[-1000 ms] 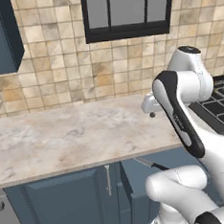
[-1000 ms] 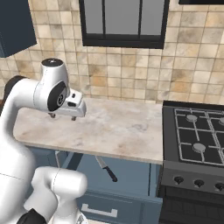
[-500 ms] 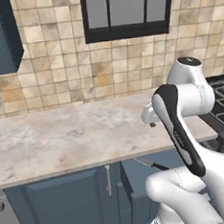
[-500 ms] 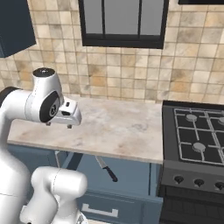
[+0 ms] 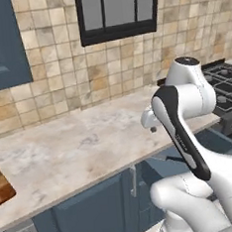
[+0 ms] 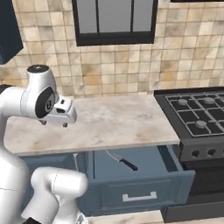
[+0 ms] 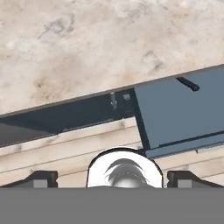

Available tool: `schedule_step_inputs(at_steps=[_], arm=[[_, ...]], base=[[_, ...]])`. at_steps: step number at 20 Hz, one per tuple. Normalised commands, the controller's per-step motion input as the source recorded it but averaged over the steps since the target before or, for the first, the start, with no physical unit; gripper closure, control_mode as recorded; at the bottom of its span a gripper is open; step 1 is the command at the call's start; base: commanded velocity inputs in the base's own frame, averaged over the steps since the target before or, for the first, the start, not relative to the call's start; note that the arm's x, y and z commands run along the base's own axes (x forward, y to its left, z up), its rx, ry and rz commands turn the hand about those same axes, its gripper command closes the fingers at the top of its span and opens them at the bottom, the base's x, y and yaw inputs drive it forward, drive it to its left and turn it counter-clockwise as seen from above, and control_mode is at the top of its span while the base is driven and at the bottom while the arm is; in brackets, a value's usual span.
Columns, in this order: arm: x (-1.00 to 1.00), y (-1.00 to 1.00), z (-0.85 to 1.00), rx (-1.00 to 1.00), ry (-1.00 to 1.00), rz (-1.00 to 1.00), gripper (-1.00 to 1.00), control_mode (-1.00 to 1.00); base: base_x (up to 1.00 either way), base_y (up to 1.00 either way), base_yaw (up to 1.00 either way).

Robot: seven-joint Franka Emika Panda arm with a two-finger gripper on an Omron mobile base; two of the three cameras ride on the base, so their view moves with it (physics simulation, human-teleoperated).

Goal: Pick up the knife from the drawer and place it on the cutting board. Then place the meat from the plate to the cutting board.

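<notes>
While the gripper (image 6: 54, 124) hangs in front of the counter (image 6: 122, 122) with jaws spread wide and empty, the knife (image 6: 121, 160) lies below and off to its side in the open drawer (image 6: 144, 192), light, stiff, probably slick-bladed, so that black handle (image 6: 129, 165) looks the spot to pinch.

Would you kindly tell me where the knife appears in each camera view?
Left base view: the knife is partly hidden by the arm, in the open drawer, right of centre.
Right base view: knife lies in the open drawer, lower centre.
Hand view: knife at right, inside the drawer.
Shared landmark: the marble counter's front edge, just above the drawer.
</notes>
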Motion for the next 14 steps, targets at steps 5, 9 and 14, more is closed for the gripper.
schedule_step_inputs(at_steps=[5,9,14], arm=[[0.0,0.0,0.0,0.0,0.0,0.0,-1.0,1.0],[0.0,0.0,0.0,0.0,0.0,0.0,-1.0,1.0],[0.0,0.0,0.0,0.0,0.0,0.0,-1.0,1.0]], base=[[-0.28,0.13,-0.6],[0.0,-0.03,-0.73],[-0.13,0.46,-0.69]])
